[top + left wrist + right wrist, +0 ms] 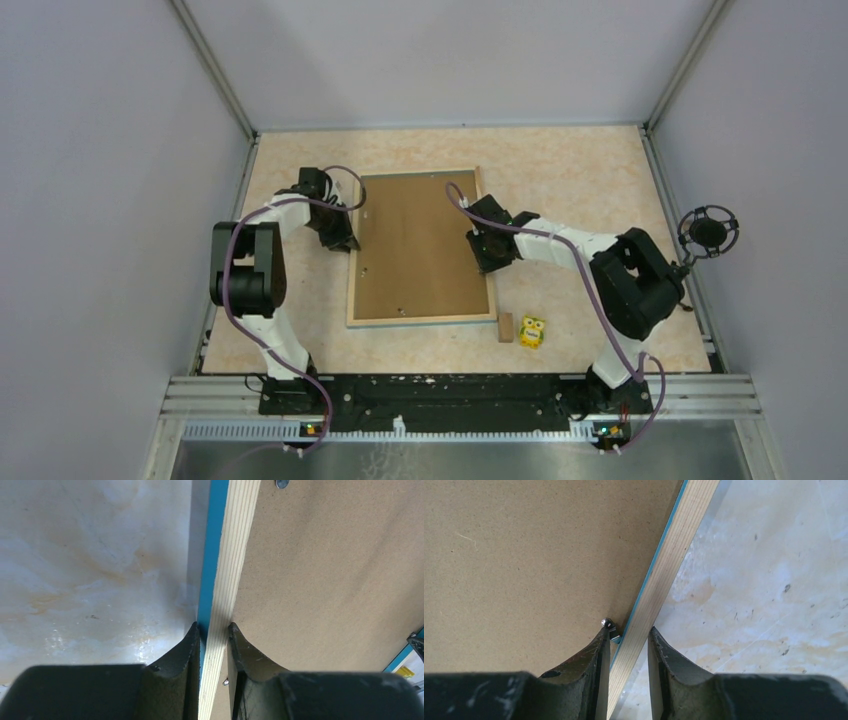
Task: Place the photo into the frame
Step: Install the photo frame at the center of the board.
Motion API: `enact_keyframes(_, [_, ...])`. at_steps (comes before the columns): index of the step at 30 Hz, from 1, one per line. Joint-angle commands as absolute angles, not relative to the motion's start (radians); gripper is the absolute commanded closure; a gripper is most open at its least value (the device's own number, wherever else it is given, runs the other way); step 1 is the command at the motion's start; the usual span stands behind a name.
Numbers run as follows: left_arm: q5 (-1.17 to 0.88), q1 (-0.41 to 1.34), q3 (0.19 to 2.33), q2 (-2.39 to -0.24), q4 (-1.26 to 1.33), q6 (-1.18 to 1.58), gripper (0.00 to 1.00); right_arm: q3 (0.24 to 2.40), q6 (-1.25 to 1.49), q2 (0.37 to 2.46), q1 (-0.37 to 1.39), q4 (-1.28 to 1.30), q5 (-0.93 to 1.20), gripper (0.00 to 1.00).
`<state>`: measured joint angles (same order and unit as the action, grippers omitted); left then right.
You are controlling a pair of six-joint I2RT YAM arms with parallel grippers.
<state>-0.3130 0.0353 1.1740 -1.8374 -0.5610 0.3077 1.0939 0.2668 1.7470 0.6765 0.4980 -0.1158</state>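
Note:
The frame (420, 321) lies face down in the middle of the table, its light wood back and brown backing board (425, 245) facing up. The photo is hidden. My left gripper (345, 240) is at the frame's left rail. In the left wrist view it (214, 626) is shut on the wood and blue rail (230, 565). At the right rail is my right gripper (487, 262). In the right wrist view both of its fingers (629, 629) press the slanting rail (674, 560), beside a small metal tab (610, 627).
A small wooden block (505, 327) and a yellow toy (531, 332) lie just off the frame's near right corner. A black round device (708, 232) stands at the table's right edge. Grey walls close in three sides.

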Motion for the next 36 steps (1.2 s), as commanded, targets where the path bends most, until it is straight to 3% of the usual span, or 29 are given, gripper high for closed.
enact_keyframes(1, [-0.317,0.038,1.16,-1.839,-0.537,0.33,0.91,1.084,0.147,1.83,0.684,0.388,-0.139,1.0])
enact_keyframes(14, [-0.316,0.038,1.156,-1.834,-0.532,0.332,0.91,0.996,0.025,1.783,0.686,0.257,-0.09,1.0])
enact_keyframes(21, [-0.309,0.038,1.156,-1.833,-0.534,0.331,0.91,1.057,0.095,1.781,0.687,0.334,-0.083,0.99])
enact_keyframes(25, [-0.315,0.038,1.163,-1.843,-0.537,0.331,0.91,1.107,0.172,1.762,0.686,0.385,-0.052,0.75])
enact_keyframes(28, [-0.3,0.037,1.16,-1.834,-0.535,0.333,0.89,1.126,0.208,1.758,0.685,0.395,-0.026,0.62])
enact_keyframes(36, [-0.292,0.035,1.156,-1.825,-0.534,0.331,0.81,1.117,0.232,1.769,0.68,0.396,-0.031,0.54])
